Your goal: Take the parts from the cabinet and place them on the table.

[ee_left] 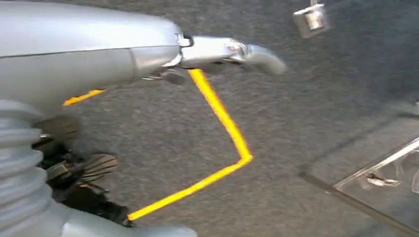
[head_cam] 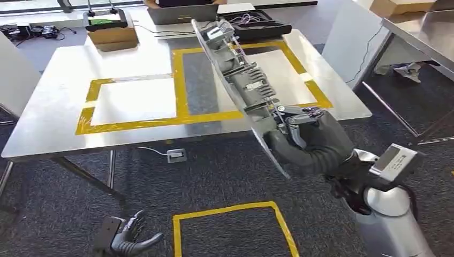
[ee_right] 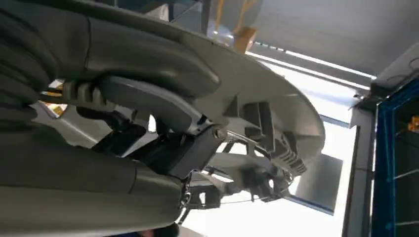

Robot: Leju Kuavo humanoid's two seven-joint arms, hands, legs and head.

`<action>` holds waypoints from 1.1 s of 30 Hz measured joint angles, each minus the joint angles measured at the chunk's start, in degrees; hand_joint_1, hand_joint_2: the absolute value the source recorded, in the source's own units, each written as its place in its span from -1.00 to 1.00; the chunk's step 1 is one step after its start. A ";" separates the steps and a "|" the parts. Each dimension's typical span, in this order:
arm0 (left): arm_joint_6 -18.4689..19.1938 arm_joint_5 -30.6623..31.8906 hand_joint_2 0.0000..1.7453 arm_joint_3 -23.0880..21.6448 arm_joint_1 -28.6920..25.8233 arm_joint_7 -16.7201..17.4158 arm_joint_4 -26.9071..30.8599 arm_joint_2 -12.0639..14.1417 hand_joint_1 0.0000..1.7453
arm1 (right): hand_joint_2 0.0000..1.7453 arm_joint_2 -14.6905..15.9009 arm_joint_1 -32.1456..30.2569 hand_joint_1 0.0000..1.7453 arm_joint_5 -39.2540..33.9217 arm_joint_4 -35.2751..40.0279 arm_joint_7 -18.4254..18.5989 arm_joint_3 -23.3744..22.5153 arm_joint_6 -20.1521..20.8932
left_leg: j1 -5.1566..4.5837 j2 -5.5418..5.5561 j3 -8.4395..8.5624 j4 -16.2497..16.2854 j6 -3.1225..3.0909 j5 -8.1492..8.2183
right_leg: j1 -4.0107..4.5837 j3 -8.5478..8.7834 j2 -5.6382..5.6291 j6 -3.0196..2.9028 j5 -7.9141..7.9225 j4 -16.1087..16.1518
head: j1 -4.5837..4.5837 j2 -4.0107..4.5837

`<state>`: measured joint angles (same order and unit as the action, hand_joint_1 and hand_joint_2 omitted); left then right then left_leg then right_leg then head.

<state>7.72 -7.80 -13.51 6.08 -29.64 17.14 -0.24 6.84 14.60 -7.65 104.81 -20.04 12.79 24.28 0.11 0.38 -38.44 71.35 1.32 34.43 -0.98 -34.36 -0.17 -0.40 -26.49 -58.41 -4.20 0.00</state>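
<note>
A long grey plastic part (head_cam: 235, 75) with ribs and clips on its inner face is held up on edge above the near side of the steel table (head_cam: 64, 101). My right hand (head_cam: 305, 139) grips its lower end, fingers wrapped round the rim. In the right wrist view the same part (ee_right: 276, 113) curves away from the hand (ee_right: 99, 123), which clasps its ribbed underside. My left hand (head_cam: 126, 238) hangs low over the carpet with its fingers loosely curled and nothing in them; its thumb (ee_left: 232, 52) shows in the left wrist view.
Yellow tape (head_cam: 179, 91) marks two rectangles on the table. A cardboard box and a black case (head_cam: 257, 24) stand at the far edge. Another taped square (head_cam: 230, 225) lies on the carpet, with a floor socket (head_cam: 176, 156) under the table. A second table (head_cam: 423, 32) is at the right.
</note>
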 joint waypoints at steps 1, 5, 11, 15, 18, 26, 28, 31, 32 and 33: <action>0.00 0.04 1.00 0.02 -0.15 0.00 -0.04 0.00 -1.00 | 1.00 0.00 0.03 1.00 0.11 -0.05 -0.06 0.00 -0.24 | 0.17 -0.01 -2.53 3.80 0.24 0.84 | -0.01 0.12 -0.02 0.02 -0.20 -0.02 | 0.00 0.00; 0.00 0.07 1.00 0.09 -0.22 0.00 -0.07 0.15 -1.00 | 1.00 0.02 -0.08 1.00 0.18 -0.48 -0.09 0.02 -0.35 | 0.73 -0.09 -0.53 -4.45 0.66 -7.58 | -0.37 1.74 -0.21 0.72 -1.38 -0.14 | -0.02 0.00; 0.00 0.31 1.00 0.37 -0.43 -0.09 -0.13 0.48 -1.00 | 1.00 0.44 -0.05 1.00 0.11 -0.48 -0.87 0.22 -0.44 | 0.38 0.06 2.49 -11.80 -1.69 -8.68 | -0.21 2.16 -0.32 2.99 -2.42 0.08 | 0.13 0.00; 0.00 0.68 1.00 0.44 -0.30 -0.24 0.02 0.52 -1.00 | 1.00 0.85 -0.30 1.00 -0.13 -0.48 -0.98 0.28 -0.44 | 0.46 -0.03 3.36 -12.11 -3.12 -8.09 | -0.19 -4.10 -0.09 3.50 -7.98 -12.12 | 0.24 0.00; 0.00 0.74 1.00 0.44 -0.36 -0.24 0.02 0.52 -1.00 | 1.00 1.14 -0.59 1.00 -0.24 -0.55 -0.98 0.31 -0.44 | 0.19 0.03 4.17 -12.09 -3.36 -7.39 | -0.06 -8.63 -0.09 3.30 -7.25 -17.72 | 0.24 0.00; 0.00 0.85 1.00 0.44 -0.43 -0.31 0.02 0.37 -1.00 | 1.00 1.68 -0.71 1.00 -0.39 -0.53 -1.51 0.31 -0.59 | -0.17 0.24 6.28 -12.43 -1.37 -5.34 | 0.68 -1.94 -0.26 1.11 0.92 -0.62 | 0.26 -0.02; 0.00 0.87 1.00 0.44 -0.38 -0.59 0.11 0.48 -1.00 | 1.00 1.71 -0.88 1.00 -0.39 -0.48 -1.51 0.33 -0.63 | -0.13 0.07 5.96 -10.80 -0.58 -4.39 | 0.13 -0.79 -0.21 0.53 0.76 0.10 | 0.22 -0.02; 0.00 1.07 1.00 0.44 -0.47 -0.72 0.09 0.46 -1.00 | 1.00 1.73 -1.06 1.00 -0.33 -0.46 -1.55 0.42 -0.79 | 0.30 -0.01 -1.23 1.91 0.10 0.69 | 0.11 -0.06 -0.05 0.02 0.00 0.09 | 0.20 0.00; 0.00 1.11 1.00 0.44 -0.57 -0.72 0.09 0.46 -1.00 | 1.00 1.73 -1.17 1.00 -0.33 -0.48 -1.55 0.42 -0.81 | 0.38 -0.01 -3.23 4.80 0.25 1.06 | 0.11 0.18 -0.09 0.04 -0.24 0.07 | 0.22 0.00; 0.02 1.11 1.00 0.44 -0.61 -0.72 0.09 0.46 -1.00 | 1.00 1.73 -1.37 1.00 -0.33 -0.48 -1.55 0.42 -0.81 | 0.50 -0.02 -4.13 5.24 0.36 -0.10 | 0.08 0.63 -0.14 0.12 -0.57 0.06 | 0.22 0.00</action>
<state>7.74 -6.69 -13.07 5.48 -30.36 17.22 0.22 8.57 13.23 -7.98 104.32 -21.59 13.20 23.47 0.60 0.36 -42.56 76.60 1.68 34.34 -0.90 -33.72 -0.31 -0.29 -27.07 -58.35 -3.98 0.00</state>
